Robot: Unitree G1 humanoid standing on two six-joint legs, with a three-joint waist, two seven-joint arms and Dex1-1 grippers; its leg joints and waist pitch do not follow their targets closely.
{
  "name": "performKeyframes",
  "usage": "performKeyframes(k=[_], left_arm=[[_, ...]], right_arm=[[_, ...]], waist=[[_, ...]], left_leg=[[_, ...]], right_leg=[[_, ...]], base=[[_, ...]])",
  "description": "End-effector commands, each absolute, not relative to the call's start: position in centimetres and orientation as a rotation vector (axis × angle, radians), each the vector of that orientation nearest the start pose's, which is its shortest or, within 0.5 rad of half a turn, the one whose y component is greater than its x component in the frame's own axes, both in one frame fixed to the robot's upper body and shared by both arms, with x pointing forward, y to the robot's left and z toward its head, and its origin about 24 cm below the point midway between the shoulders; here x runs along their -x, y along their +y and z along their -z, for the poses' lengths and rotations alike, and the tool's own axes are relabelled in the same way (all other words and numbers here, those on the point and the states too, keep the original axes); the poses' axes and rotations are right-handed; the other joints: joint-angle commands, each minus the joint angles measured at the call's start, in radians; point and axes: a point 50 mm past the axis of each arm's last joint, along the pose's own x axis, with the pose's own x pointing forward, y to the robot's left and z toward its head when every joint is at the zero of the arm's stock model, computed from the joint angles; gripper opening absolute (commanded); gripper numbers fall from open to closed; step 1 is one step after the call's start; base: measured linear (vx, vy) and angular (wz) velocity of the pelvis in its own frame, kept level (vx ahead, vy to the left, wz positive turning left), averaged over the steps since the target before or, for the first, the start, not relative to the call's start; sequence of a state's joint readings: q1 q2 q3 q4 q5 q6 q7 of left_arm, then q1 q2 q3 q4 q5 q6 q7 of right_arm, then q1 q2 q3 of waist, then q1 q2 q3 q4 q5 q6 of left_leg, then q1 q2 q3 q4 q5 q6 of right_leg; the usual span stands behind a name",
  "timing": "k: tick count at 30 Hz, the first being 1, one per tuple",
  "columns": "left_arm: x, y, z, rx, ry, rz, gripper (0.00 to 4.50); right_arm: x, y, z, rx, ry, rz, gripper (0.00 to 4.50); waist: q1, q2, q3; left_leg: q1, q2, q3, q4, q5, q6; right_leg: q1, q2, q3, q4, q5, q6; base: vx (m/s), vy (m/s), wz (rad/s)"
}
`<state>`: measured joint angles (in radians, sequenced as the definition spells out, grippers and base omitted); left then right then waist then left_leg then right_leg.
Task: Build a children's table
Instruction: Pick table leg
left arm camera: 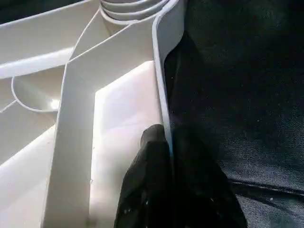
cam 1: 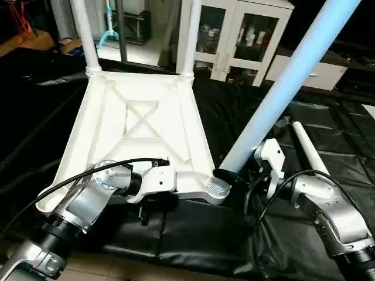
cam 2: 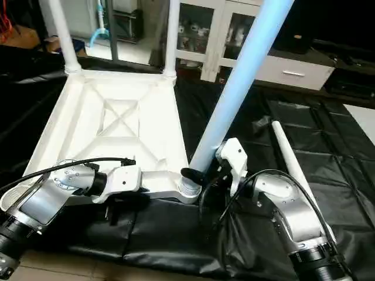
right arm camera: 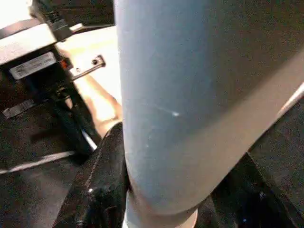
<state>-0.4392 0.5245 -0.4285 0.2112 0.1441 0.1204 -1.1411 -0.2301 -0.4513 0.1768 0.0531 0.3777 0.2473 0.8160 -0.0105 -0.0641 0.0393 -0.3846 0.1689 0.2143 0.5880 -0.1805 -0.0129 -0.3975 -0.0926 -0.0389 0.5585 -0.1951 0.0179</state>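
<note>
White tabletop (cam 1: 140,126) lies underside up; left hand (left arm camera: 167,156) pinches its rim. Right hand (cam 1: 225,175) grips a slanted leg (cam 1: 281,88) at the corner socket (cam 1: 217,188). Label on left hand unreadable.

- My left arm (cam 1: 88,202) reaches in from the lower left, silver forearm angled up and inward, a black cable arching over the wrist.
- My left gripper (left arm camera: 168,142) has its two black fingers pinched tight on the tabletop's near rim wall (left arm camera: 161,95), one finger on each side.
- My right arm (cam 1: 331,213) comes in from the lower right, wrist bent inward.
- My right gripper (cam 1: 225,174) stands partly spread, its black fingers (right arm camera: 102,180) clamped around the leaning leg (cam 1: 281,88) just above its threaded foot.
</note>
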Motion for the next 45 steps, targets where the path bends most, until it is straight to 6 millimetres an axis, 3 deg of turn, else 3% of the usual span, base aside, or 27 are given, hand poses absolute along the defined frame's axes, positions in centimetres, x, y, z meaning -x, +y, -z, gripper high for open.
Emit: performKeyframes(k=[1, 4, 7, 9, 12, 13, 15, 18, 20, 22, 23, 24, 25, 26, 27, 28, 29, 30, 31, 32, 33, 34, 35, 36, 38, 41, 45], left_arm=[[-27.3, 11.5, -6.2, -0.757, 0.353, 1.473, 0.00], [-27.5, 11.5, -6.5, -0.719, 0.364, 1.431, 0.00], [-27.6, 12.1, -6.5, -0.702, 0.409, 1.359, 0.00], [-27.7, 12.5, -6.8, -0.657, 0.457, 1.260, 0.00], [-27.8, 12.5, -7.0, -0.640, 0.471, 1.197, 0.00], [-28.2, 12.1, -7.3, -0.642, 0.481, 1.079, 0.00], [-28.2, 12.1, -7.3, -0.642, 0.481, 1.079, 0.00], [-28.2, 12.1, -7.3, -0.642, 0.481, 1.079, 0.00], [-28.2, 12.1, -7.3, -0.642, 0.481, 1.079, 0.00], [-28.7, 11.5, -7.5, -0.628, 0.477, 0.983, 0.00], [-29.4, 10.0, -8.2, -0.583, 0.453, 0.844, 0.00], [-29.5, 9.9, -8.2, -0.579, 0.451, 0.834, 0.00], [-29.7, 9.5, -8.4, -0.566, 0.445, 0.801, 0.00], [-29.7, 9.4, -8.5, -0.571, 0.443, 0.781, 0.00], [-29.7, 9.4, -8.5, -0.571, 0.443, 0.781, 0.00], [-29.7, 9.5, -8.5, -0.577, 0.448, 0.780, 0.00], [-29.6, 9.6, -8.6, -0.584, 0.451, 0.777, 0.00], [-29.6, 9.7, -8.6, -0.585, 0.455, 0.774, 0.00], [-29.6, 9.7, -8.6, -0.586, 0.458, 0.772, 0.00], [-29.6, 9.8, -8.7, -0.586, 0.460, 0.771, 0.00], [-29.6, 9.8, -8.7, -0.586, 0.460, 0.771, 0.00], [-29.5, 9.7, -8.8, -0.589, 0.462, 0.763, 0.00], [-29.5, 9.7, -8.8, -0.592, 0.465, 0.757, 0.00], [-29.5, 9.6, -8.8, -0.593, 0.470, 0.744, 0.00], [-29.6, 9.6, -8.8, -0.595, 0.471, 0.740, 0.00], [-29.6, 9.6, -8.8, -0.600, 0.474, 0.741, 0.00], [-29.5, 9.6, -8.8, -0.611, 0.475, 0.756, 0.00]], right_arm=[[-26.8, -19.4, -2.0, 0.141, 0.470, -0.707, 1.82], [-27.2, -19.6, -1.9, 0.121, 0.472, -0.564, 1.82], [-27.1, -19.5, -1.9, 0.110, 0.474, -0.426, 1.82], [-26.5, -19.6, -2.0, 0.106, 0.478, -0.266, 1.82], [-26.2, -19.6, -2.0, 0.107, 0.483, -0.175, 1.82], [-26.0, -19.4, -1.9, 0.104, 0.480, -0.092, 1.82], [-26.0, -19.4, -1.9, 0.104, 0.480, -0.092, 1.82], [-26.0, -19.4, -1.9, 0.104, 0.480, -0.092, 1.82], [-26.0, -19.4, -1.9, 0.104, 0.480, -0.092, 1.82], [-26.0, -19.4, -1.8, 0.096, 0.474, -0.023, 1.82], [-26.1, -19.8, -1.0, 0.050, 0.477, 0.140, 1.82], [-26.1, -19.8, -1.0, 0.045, 0.478, 0.154, 1.82], [-26.1, -19.9, -0.7, 0.025, 0.482, 0.208, 1.82], [-26.3, -19.9, -0.7, 0.022, 0.476, 0.240, 1.82], [-26.3, -19.9, -0.7, 0.022, 0.476, 0.240, 1.82], [-26.4, -19.8, -1.0, 0.027, 0.468, 0.232, 1.82], [-26.5, -19.6, -1.2, 0.028, 0.459, 0.223, 1.82], [-26.7, -19.4, -1.5, 0.030, 0.448, 0.209, 1.82], [-26.8, -19.2, -1.7, 0.033, 0.440, 0.199, 1.82], [-27.1, -18.9, -2.1, 0.035, 0.424, 0.171, 1.82], [-27.1, -18.9, -2.1, 0.035, 0.424, 0.171, 1.82], [-27.3, -18.6, -2.4, 0.042, 0.414, 0.155, 1.82], [-27.4, -18.4, -2.6, 0.044, 0.405, 0.145, 1.82], [-27.5, -18.3, -2.6, 0.044, 0.401, 0.148, 1.82], [-27.5, -18.2, -2.6, 0.044, 0.401, 0.147, 1.82], [-27.6, -17.8, -2.6, 0.041, 0.405, 0.117, 1.82], [-27.6, -17.1, -2.5, 0.041, 0.416, 0.060, 1.82]], waist=[[-0.019, 0.016, -0.016], [-0.034, 0.011, -0.016], [-0.048, 0.023, -0.013], [-0.053, 0.022, -0.010], [-0.069, 0.023, -0.006], [-0.072, 0.031, -0.006], [-0.069, 0.029, -0.004], [-0.072, 0.028, 0.000], [-0.070, 0.025, -0.002], [-0.072, 0.025, 0.002], [-0.074, 0.024, 0.004], [-0.073, 0.025, 0.004], [-0.074, 0.028, 0.003], [-0.062, 0.039, 0.005], [-0.034, 0.043, 0.015], [0.024, 0.028, 0.002], [-0.008, -0.040, -0.031], [-0.004, -0.017, -0.011], [-0.001, -0.014, -0.016], [0.002, 0.009, -0.024], [-0.002, 0.022, -0.029], [-0.017, 0.022, -0.040], [-0.028, 0.023, -0.036], [-0.026, 0.024, -0.032], [-0.023, 0.018, -0.032], [-0.021, 0.016, -0.030], [-0.021, 0.016, -0.033]], left_leg=[[0.048, 0.068, -0.070, -0.111, -0.724, -0.125], [0.048, 0.066, -0.078, -0.113, -0.757, -0.130], [0.040, 0.066, -0.094, -0.131, -0.825, -0.152], [0.044, 0.064, -0.092, -0.136, -0.839, -0.160], [0.045, 0.063, -0.091, -0.140, -0.856, -0.153], [0.047, 0.063, -0.088, -0.145, -0.871, -0.152], [0.053, 0.063, -0.077, -0.146, -0.845, -0.146], [0.054, 0.059, -0.080, -0.142, -0.839, -0.134], [0.065, 0.055, -0.078, -0.130, -0.796, -0.128], [0.059, 0.057, -0.083, -0.131, -0.784, -0.128], [0.059, 0.063, -0.081, -0.140, -0.793, -0.138], [0.062, 0.064, -0.078, -0.140, -0.795, -0.142], [0.062, 0.066, -0.074, -0.154, -0.823, -0.144], [0.007, 0.086, -0.065, -0.219, -0.877, -0.147], [-0.051, 0.099, -0.046, -0.279, -0.930, -0.149], [-0.040, 0.082, 0.016, -0.268, -0.813, -0.115], [0.083, 0.037, -0.019, -0.059, -0.535, -0.109], [0.094, 0.030, -0.064, 0.060, -0.378, -0.063], [-0.013, 0.018, -0.120, 0.049, -0.114, -0.032], [-0.035, 0.055, -0.120, -0.056, -0.098, -0.108], [0.001, 0.068, -0.117, -0.077, -0.189, -0.135], [0.026, 0.079, -0.122, -0.078, -0.194, -0.161], [0.019, 0.068, -0.107, -0.086, -0.246, -0.158], [0.013, 0.060, -0.096, -0.089, -0.307, -0.148], [0.013, 0.057, -0.082, -0.087, -0.348, -0.125], [0.008, 0.056, -0.078, -0.087, -0.376, -0.114], [0.005, 0.057, -0.078, -0.087, -0.353, -0.117]], right_leg=[[-0.029, -0.049, 0.025, -0.092, -0.597, -0.058], [-0.026, -0.048, 0.018, -0.094, -0.614, -0.056], [-0.010, -0.043, 0.001, -0.090, -0.596, -0.053], [-0.015, -0.042, 0.000, -0.092, -0.571, -0.064], [-0.009, -0.043, -0.011, -0.094, -0.580, -0.059], [-0.005, -0.039, -0.019, -0.089, -0.550, -0.063], [-0.009, -0.039, -0.018, -0.092, -0.525, -0.068], [-0.002, -0.046, -0.025, -0.104, -0.575, -0.052], [-0.011, -0.056, -0.018, -0.117, -0.583, -0.053], [-0.007, -0.058, -0.019, -0.119, -0.595, -0.050], [-0.006, -0.052, -0.020, -0.113, -0.566, -0.058], [-0.011, -0.048, -0.024, -0.112, -0.547, -0.063], [0.000, -0.031, -0.045, -0.104, -0.510, -0.060], [0.060, -0.007, -0.051, -0.009, -0.368, -0.073], [0.105, 0.008, -0.056, 0.094, -0.279, -0.068], [0.087, 0.007, -0.021, 0.119, -0.215, -0.042], [-0.054, -0.089, 0.048, -0.064, -0.648, -0.016], [-0.086, -0.183, 0.093, -0.144, -0.864, -0.026], [0.018, -0.181, 0.117, -0.109, -0.889, -0.037], [0.050, -0.090, 0.045, -0.043, -0.579, -0.074], [0.016, -0.030, 0.023, -0.019, -0.404, -0.078], [0.011, -0.014, 0.021, 0.002, -0.192, -0.092], [0.028, -0.019, 0.020, 0.000, 0.018, -0.153], [0.031, -0.027, 0.026, -0.008, -0.035, -0.167], [0.027, -0.033, 0.032, -0.025, -0.130, -0.158], [0.020, -0.038, 0.038, -0.036, -0.255, -0.123], [0.020, -0.033, 0.040, -0.032, -0.219, -0.117]], base=[[0.000, 0.000, 0.00], [0.000, 0.000, 0.00], [0.000, 0.000, 0.00], [0.000, 0.000, 0.00], [0.000, 0.000, 0.00], [0.000, 0.000, 0.00], [0.000, 0.000, 0.00], [0.000, 0.000, 0.00], [0.000, 0.000, 0.00], [0.000, 0.000, 0.00], [0.000, 0.000, 0.00], [0.000, 0.000, 0.00], [0.000, 0.000, 0.00], [-0.079, 0.009, -0.01], [-0.079, 0.009, -0.01], [0.000, 0.000, 0.00], [0.070, -0.131, 0.11], [0.070, -0.131, 0.11], [0.101, -0.086, -0.20], [0.071, 0.023, -0.30], [0.071, 0.023, -0.30], [0.000, 0.000, 0.00], [0.000, 0.000, 0.00], [0.000, 0.000, 0.00], [0.000, 0.000, 0.00], [0.000, 0.000, 0.00], [0.000, 0.000, 0.00]])
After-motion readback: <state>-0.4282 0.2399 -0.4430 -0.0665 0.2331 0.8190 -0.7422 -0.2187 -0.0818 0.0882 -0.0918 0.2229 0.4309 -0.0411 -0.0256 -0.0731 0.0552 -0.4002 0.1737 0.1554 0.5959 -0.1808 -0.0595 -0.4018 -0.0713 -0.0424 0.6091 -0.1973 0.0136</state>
